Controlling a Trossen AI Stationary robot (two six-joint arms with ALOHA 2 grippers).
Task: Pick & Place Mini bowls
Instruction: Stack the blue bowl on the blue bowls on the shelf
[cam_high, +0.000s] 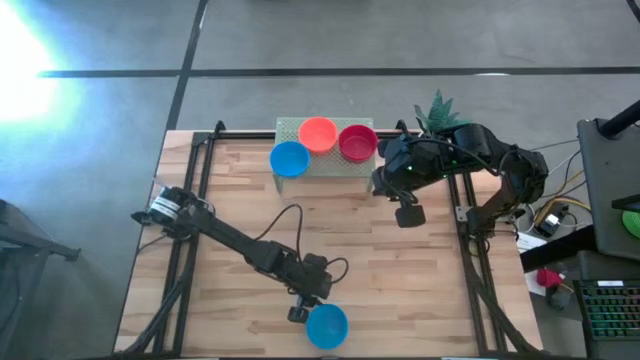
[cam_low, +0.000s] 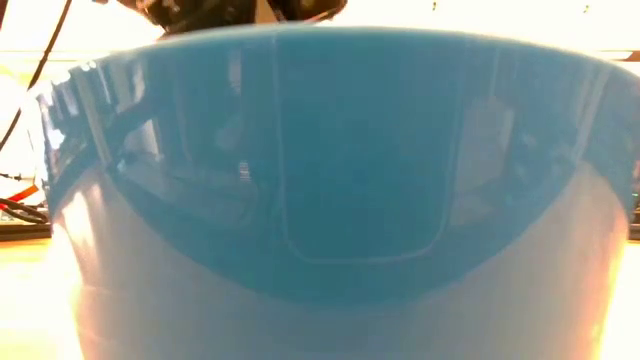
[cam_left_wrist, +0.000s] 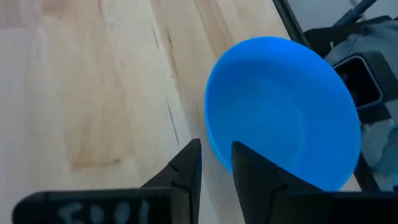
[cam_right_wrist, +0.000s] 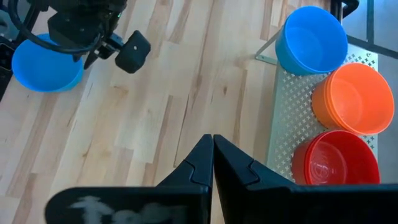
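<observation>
In the high view the wooden bench (cam_high: 400, 270) fills the middle of the frame. At its upper centre lies a pale perforated tray (cam_high: 322, 163). Three stacks of mini bowls sit there: an orange bowl (cam_high: 318, 133) at the tray's upper middle, a red bowl (cam_high: 357, 142) touching it on the right, and a blue bowl (cam_high: 289, 158) at the tray's left edge, partly overhanging onto the wood. In the right wrist view the orange one shows layered rims, so it is a nested stack; each top bowl is empty inside.

A fourth bowl, the lone blue bowl (cam_high: 327, 326), stands at the bottom centre of the high view, at the bench's near edge. It is empty. It fills nearly the whole low view, right in front of that camera.

The left claw (cam_high: 300, 312) sits at the bottom centre of the high view, just left of the lone blue bowl. In the left wrist view its two dark fingers (cam_left_wrist: 186, 171) stand a narrow gap apart, straddling the bowl's rim, one outside the wall and one over the inside.

The right claw (cam_high: 408, 213) hangs over the bench right of centre in the high view, below and right of the tray. Its fingers are pressed together with nothing between them. A green plant (cam_high: 437, 108) stands behind the right arm at the upper right.
</observation>
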